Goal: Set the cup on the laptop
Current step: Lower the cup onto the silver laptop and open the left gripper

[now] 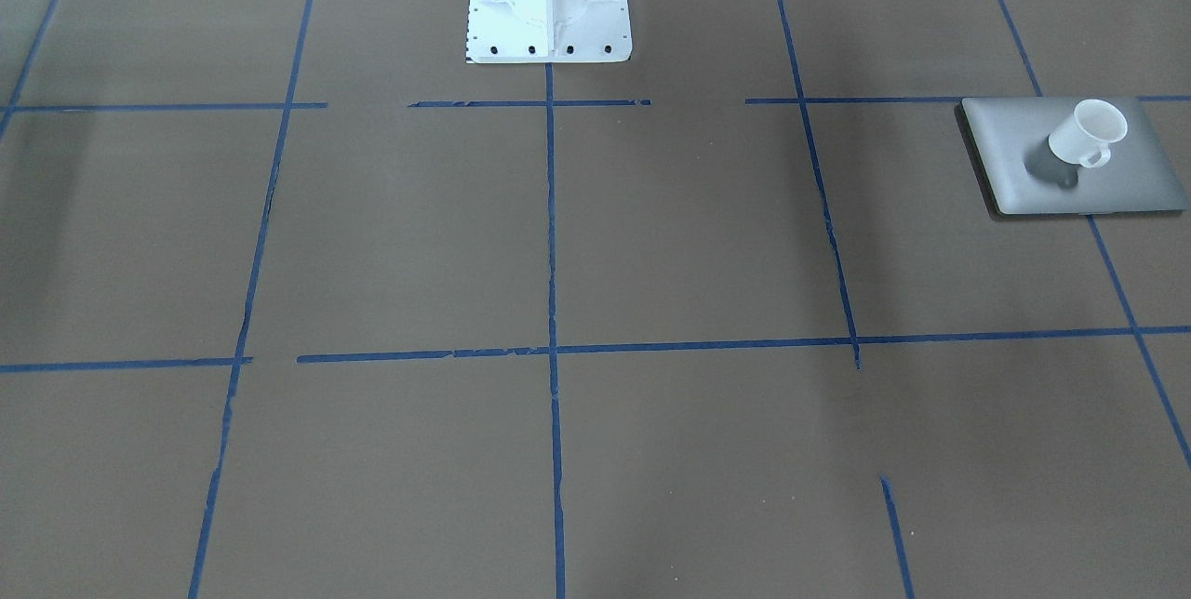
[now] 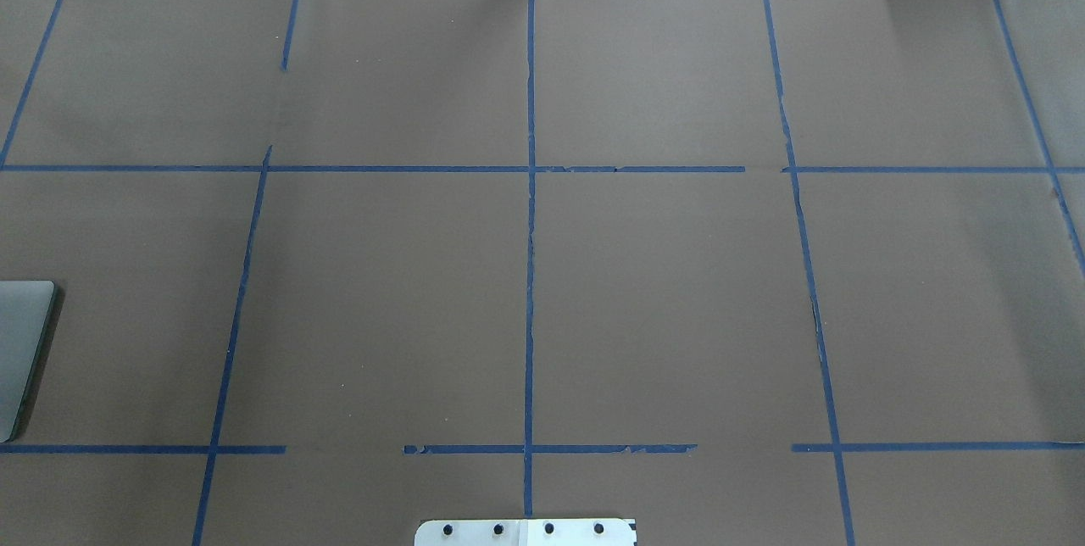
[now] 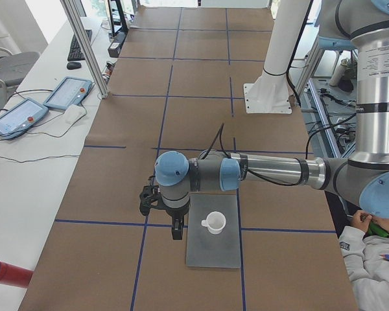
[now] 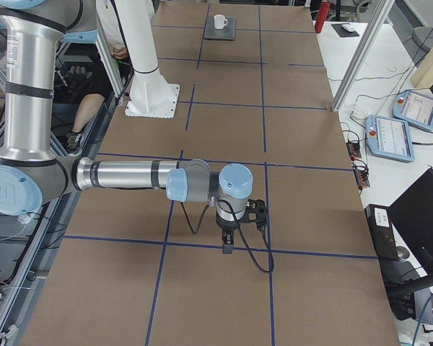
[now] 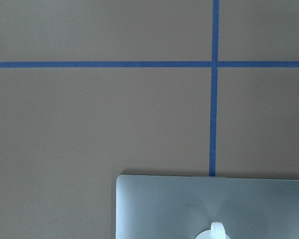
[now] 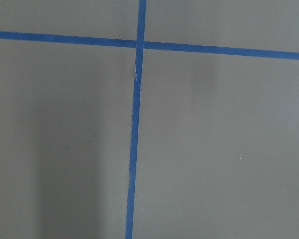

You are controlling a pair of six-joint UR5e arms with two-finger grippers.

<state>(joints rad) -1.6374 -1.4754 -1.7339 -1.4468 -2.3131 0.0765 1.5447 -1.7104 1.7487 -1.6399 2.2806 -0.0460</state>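
Already on target: the cup (image 1: 1089, 134) stands upright on the laptop (image 1: 1010, 148), near mid-lid. The laptop lies flat toward the robot's left end of the table (image 4: 310, 216). Its long axis runs 9–3 o'clock in the front-facing view.

The left gripper (image 3: 176, 228) hangs just beside the laptop's long edge, apart from it. In the left side view the cup lies at 3 o'clock from the fingers, with its handle turned to 9 o'clock, toward them. In the left wrist view the handle peeks in at 6 o'clock.

- Left finger state: cannot tell, side view only.
- The right gripper (image 4: 228, 241) hovers over the table, well apart from the cup. Finger state: likewise cannot tell.

Judgement: placement looks done. If a correction is needed, the left arm is far nearer.
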